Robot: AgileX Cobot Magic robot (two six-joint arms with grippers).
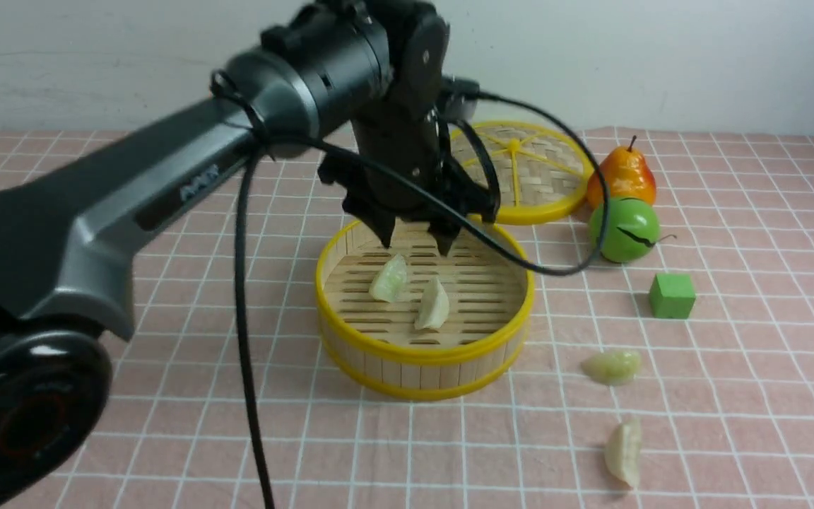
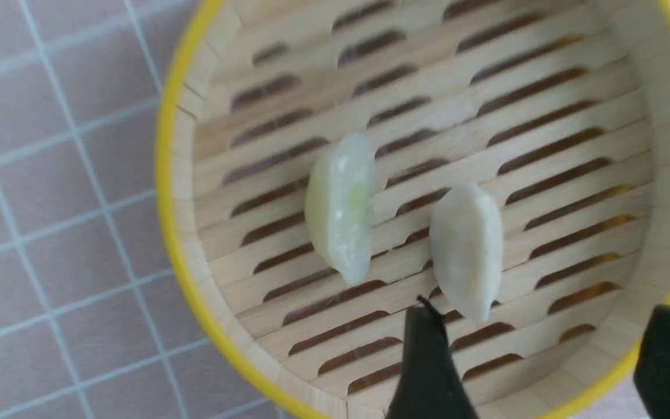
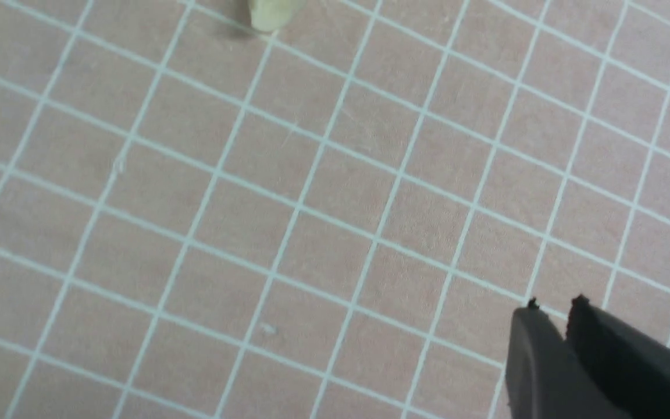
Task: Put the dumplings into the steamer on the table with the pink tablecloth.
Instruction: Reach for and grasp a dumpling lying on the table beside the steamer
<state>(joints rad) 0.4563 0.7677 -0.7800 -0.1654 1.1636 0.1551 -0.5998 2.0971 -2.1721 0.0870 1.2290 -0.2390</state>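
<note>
Your left gripper [image 1: 415,244] hangs tips-down over the far half of the steamer [image 1: 421,353], its jaws spread apart with nothing between them. The arm reaches in from the near left, forearm sloping up to a bent wrist that drops straight down, a black cable looping off it toward the right. In the left wrist view, one finger [image 2: 428,361] sits near a dumpling's end without clearly touching it. Your right gripper [image 3: 555,308] shows only in its own wrist view, well above bare pink tablecloth [image 3: 312,203], jaws drawn together with only a sliver between them, gripping nothing.

The left wrist blocks the steamer's far rim and the near-left part of the flat woven lid [image 1: 534,170] behind it. The right arm does not appear in the front view. One dumpling [image 3: 268,14] is cut off at the edge of the right wrist view; you cannot tell which one it is.

Inside the steamer, two dumplings [image 1: 389,278] [image 1: 434,304] lie side by side on the slatted floor, close but apart. Two more [image 1: 612,366] [image 1: 624,442] lie on the cloth to the steamer's near right. Beyond them sit a green cube [image 1: 672,295], a green fruit [image 1: 622,230] and a pear [image 1: 622,177].
</note>
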